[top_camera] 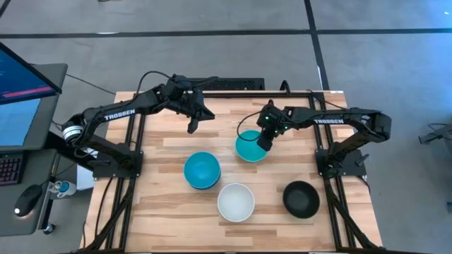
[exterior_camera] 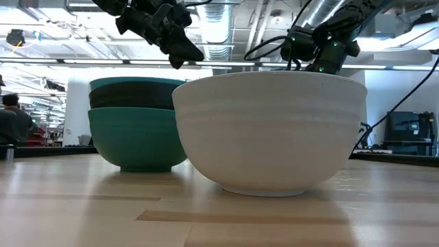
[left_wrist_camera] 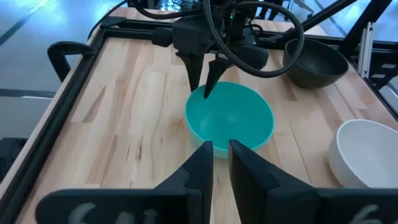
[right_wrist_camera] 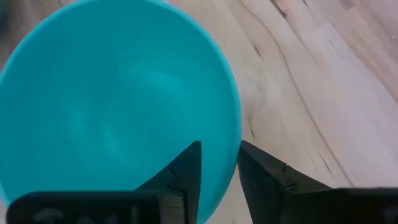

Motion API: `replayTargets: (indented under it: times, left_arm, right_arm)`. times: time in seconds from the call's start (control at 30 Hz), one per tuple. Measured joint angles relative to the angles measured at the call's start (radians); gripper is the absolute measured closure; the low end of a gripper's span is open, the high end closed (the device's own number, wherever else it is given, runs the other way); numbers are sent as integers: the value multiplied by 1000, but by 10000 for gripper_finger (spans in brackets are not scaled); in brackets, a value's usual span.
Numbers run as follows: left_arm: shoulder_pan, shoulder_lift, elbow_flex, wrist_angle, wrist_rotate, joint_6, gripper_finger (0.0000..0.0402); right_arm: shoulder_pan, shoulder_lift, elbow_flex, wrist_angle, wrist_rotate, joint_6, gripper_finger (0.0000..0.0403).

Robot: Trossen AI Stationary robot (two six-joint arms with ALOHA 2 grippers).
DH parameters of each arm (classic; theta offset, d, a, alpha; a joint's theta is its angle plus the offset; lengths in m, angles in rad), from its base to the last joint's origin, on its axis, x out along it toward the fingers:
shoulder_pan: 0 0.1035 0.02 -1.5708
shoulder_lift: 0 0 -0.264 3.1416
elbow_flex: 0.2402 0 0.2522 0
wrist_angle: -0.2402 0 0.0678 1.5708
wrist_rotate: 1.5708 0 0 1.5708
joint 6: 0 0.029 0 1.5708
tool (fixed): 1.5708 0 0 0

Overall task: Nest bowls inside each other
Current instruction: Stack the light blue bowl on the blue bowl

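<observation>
A cyan bowl (top_camera: 247, 149) (left_wrist_camera: 230, 118) (right_wrist_camera: 112, 106) rests on its base at the table's middle, toward the far edge. My right gripper (top_camera: 265, 141) (right_wrist_camera: 219, 146) (left_wrist_camera: 205, 87) is open over the bowl's right rim, pointing steeply down, with one finger inside the rim and one outside. My left gripper (top_camera: 192, 127) (left_wrist_camera: 221, 152) hangs above the far left of the table with only a narrow gap between its fingers and nothing in it. A blue bowl (top_camera: 202, 170) tops a stack (exterior_camera: 137, 123) with a black bowl in a teal one. A white bowl (top_camera: 235, 201) (exterior_camera: 271, 130) and a black bowl (top_camera: 301, 198) (left_wrist_camera: 314, 62) stand apart.
Black frame rails (top_camera: 134, 141) (top_camera: 328, 152) run along the table's left and right sides. A monitor (top_camera: 21, 92) and a mouse (top_camera: 28, 199) sit beyond the left edge. Bare wood (top_camera: 162, 212) lies at the near left. A person (exterior_camera: 10, 113) shows far back in the room.
</observation>
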Motion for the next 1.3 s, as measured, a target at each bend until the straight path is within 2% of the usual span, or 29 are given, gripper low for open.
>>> replayTargets:
  times: [0.17,0.3,0.37,0.5,0.8,1.13,1.3]
  left_arm:
    - [0,0,0,0,0,-16,361]
    - [0,0,0,0,0,-18,361]
    - [0,0,0,0,0,-24,361]
    - [0,0,0,0,-1,-25,361]
    - [0,0,0,-1,-2,-32,361]
    - [5,0,0,-2,-3,-32,360]
    - [25,-2,0,-2,-26,-29,360]
  right_arm:
    - [0,0,0,-3,1,1,303]
    - [0,0,0,-1,4,3,370]
    - [0,0,0,-2,4,1,389]
    - [0,-1,1,0,5,16,381]
    - [42,-14,14,33,4,12,397]
    - [119,-68,224,-31,9,28,397]
    - [179,-41,369,-95,84,27,397]
